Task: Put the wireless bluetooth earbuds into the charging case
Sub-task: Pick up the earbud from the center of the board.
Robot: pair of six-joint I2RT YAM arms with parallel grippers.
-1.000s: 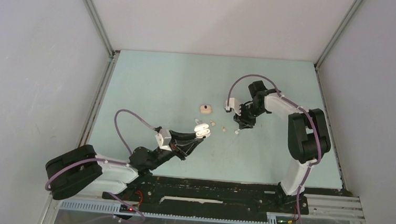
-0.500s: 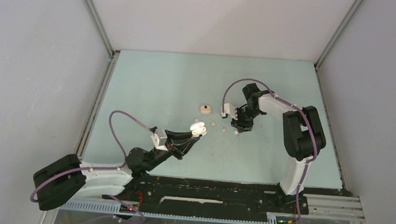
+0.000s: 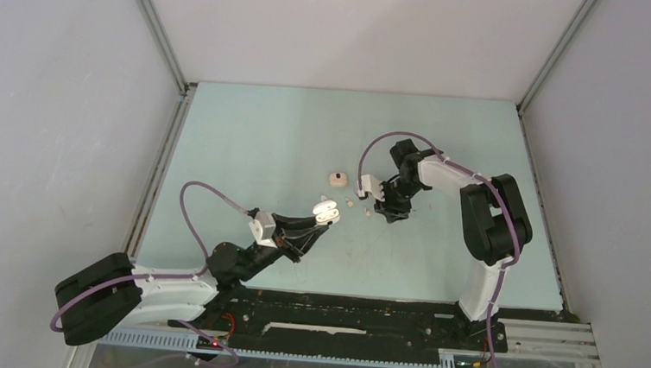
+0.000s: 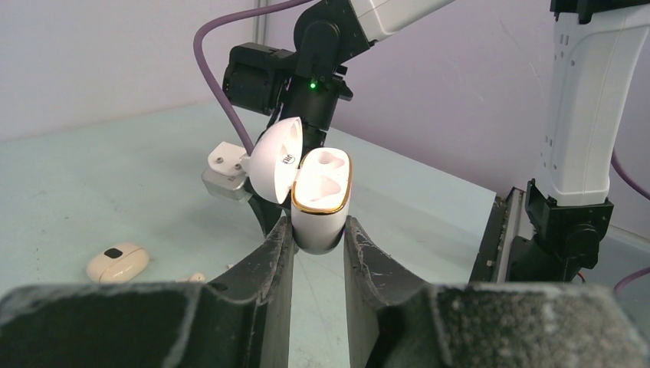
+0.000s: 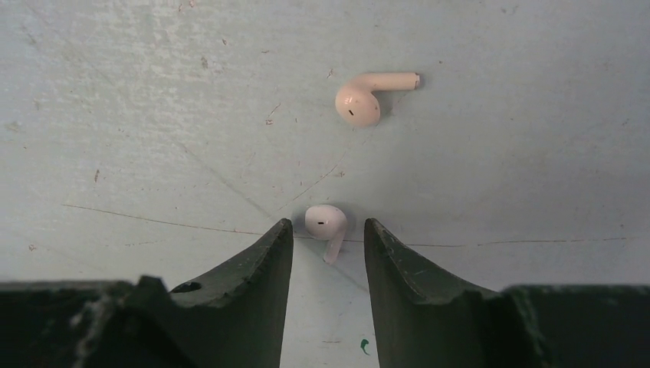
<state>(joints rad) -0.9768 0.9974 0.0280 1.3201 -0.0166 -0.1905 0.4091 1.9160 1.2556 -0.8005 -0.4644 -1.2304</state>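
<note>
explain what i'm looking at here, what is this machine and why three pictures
These are two robot arms bolted to a table, each ending in a two-finger gripper. The wide picture looks down from above. The other two come from cameras on the wrists, so the dark prongs at the bottom are fingers. The left gripper holds a white case, lid open, sockets apparently empty. The right gripper hangs open over a white earbud lying on the table, one finger either side. A tan earbud lies beyond it, and a small tan case sits on the table too.
</note>
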